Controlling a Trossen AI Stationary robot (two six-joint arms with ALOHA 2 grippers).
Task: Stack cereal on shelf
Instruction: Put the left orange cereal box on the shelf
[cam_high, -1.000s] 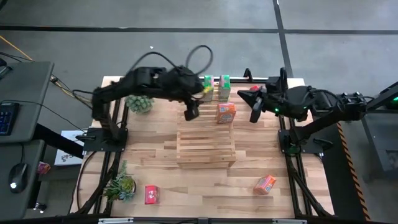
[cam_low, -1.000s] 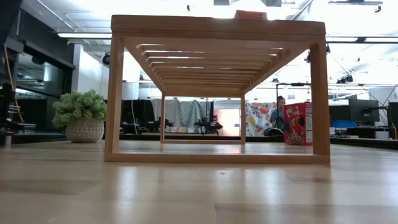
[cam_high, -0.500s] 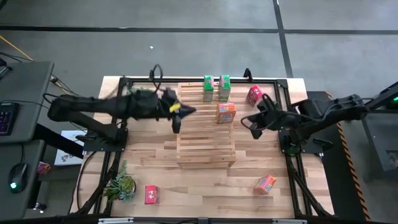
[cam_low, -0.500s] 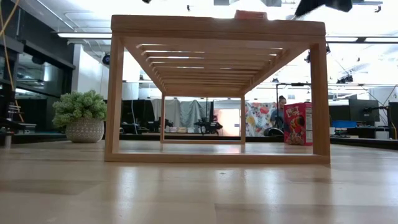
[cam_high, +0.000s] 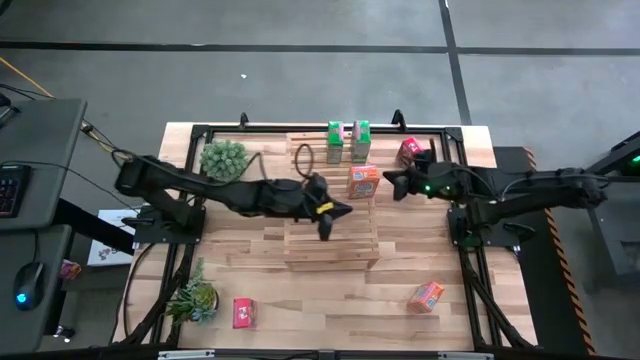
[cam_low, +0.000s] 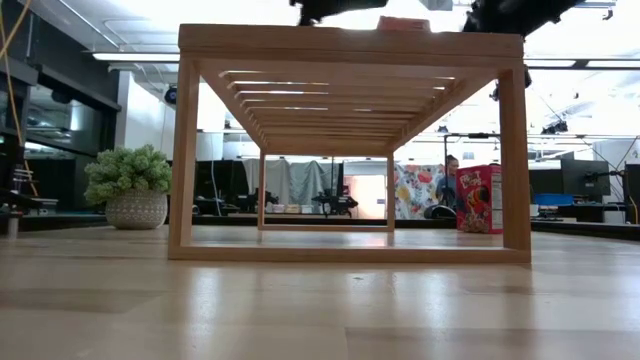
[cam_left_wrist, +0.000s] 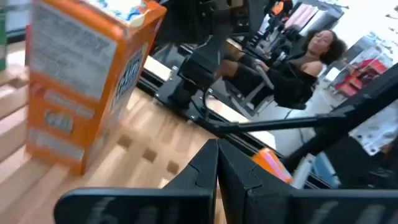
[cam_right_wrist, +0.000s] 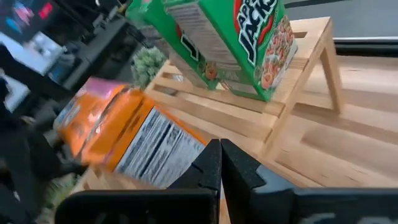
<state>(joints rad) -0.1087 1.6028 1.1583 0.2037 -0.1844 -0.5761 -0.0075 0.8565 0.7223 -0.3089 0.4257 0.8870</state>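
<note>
The shelf (cam_high: 330, 225) stands mid-table, a slatted pale wooden rack. Two green cereal boxes (cam_high: 347, 142) stand upright at its far end, and an orange box (cam_high: 363, 182) stands on its slats nearer the right side. On the tabletop there is a red box (cam_high: 408, 152) at the far right, an orange box (cam_high: 427, 296) lying near right, and a red box (cam_high: 243, 312) lying near left. My left gripper (cam_high: 326, 224) hovers shut over the shelf's middle. My right gripper (cam_high: 390, 183) is shut just right of the orange box, which shows at the left of its wrist view (cam_right_wrist: 130, 137).
A potted plant (cam_high: 224, 158) stands at the far left and another (cam_high: 195, 297) at the near left. Black frame rails (cam_high: 463, 240) run along both table sides. Bare tabletop lies in front of the shelf. In the low view a seated person (cam_low: 448, 185) shows beyond the table.
My left gripper has left the green boxes, swung toward the table's left, then come back over the shelf's middle, sinking, rolling and shutting. My right gripper has sunk and come in toward the orange box on the shelf. No box has moved.
</note>
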